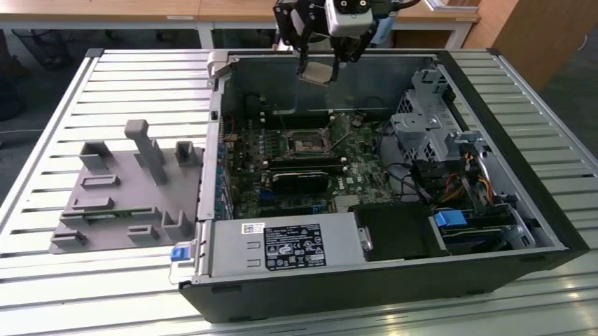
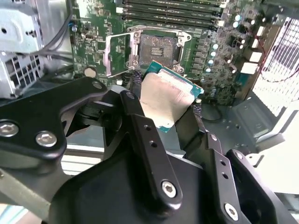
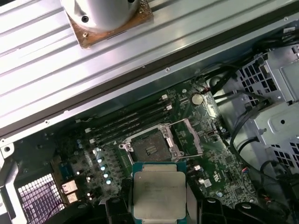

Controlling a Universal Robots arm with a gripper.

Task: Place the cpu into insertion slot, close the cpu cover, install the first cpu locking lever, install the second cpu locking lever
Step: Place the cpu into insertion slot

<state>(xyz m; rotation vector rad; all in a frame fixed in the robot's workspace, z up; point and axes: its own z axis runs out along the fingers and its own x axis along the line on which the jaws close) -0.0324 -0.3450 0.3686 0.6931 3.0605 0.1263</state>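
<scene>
While the gripper [image 1: 321, 68] is hovering over the open computer case [image 1: 523, 175], its fingers [image 2: 140, 126] are clamping the cpu [image 2: 166, 98] by two opposite edges, with its silvery top tilted. The chip is hanging well above the motherboard [image 2: 93, 23], touching nothing else. The insertion slot [image 2: 156, 46] is lying bare below, and the cpu cover [image 2: 109, 56] is lying swung open just beside it.

Open room above insertion slot [image 1: 306, 143], drive cage [image 1: 425, 131] nearby
</scene>
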